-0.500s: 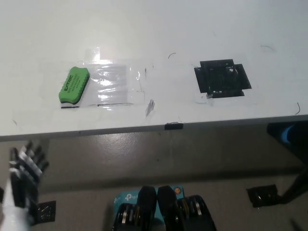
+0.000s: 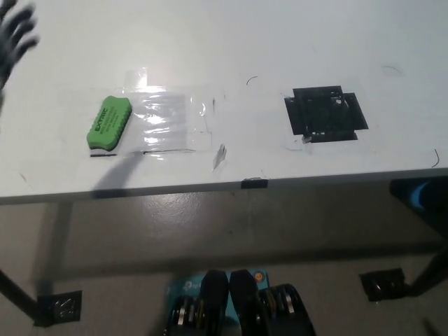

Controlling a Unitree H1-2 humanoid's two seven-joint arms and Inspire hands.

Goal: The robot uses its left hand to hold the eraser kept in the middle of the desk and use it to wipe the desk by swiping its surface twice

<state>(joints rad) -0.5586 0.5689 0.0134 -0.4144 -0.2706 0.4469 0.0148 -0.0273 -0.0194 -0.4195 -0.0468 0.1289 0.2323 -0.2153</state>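
Your left hand is at the top left corner of the head view, over the far left part of the white bench. It is blurred and partly cut off by the frame edge, but you can make out its fingers spread apart, and nothing is between them. It sits well apart from the eraser, up and to the left of it.

The eraser is green with dark lettering on its top face. It lies flat on the bench, left of centre, its long side tilted a little so that the upper end leans toward the right. It touches the left edge of a patch of clear tape stuck to the bench surface, which shines under the light. A thin dark line runs just below the eraser and along the lower edge of the tape.

To the right, well apart from the eraser, you see a square of black tape on the bench. A small black tab sits on the near edge of the bench, roughly in the middle. A soft shadow falls across the bench edge below the eraser.

Your right hand is out of view here.
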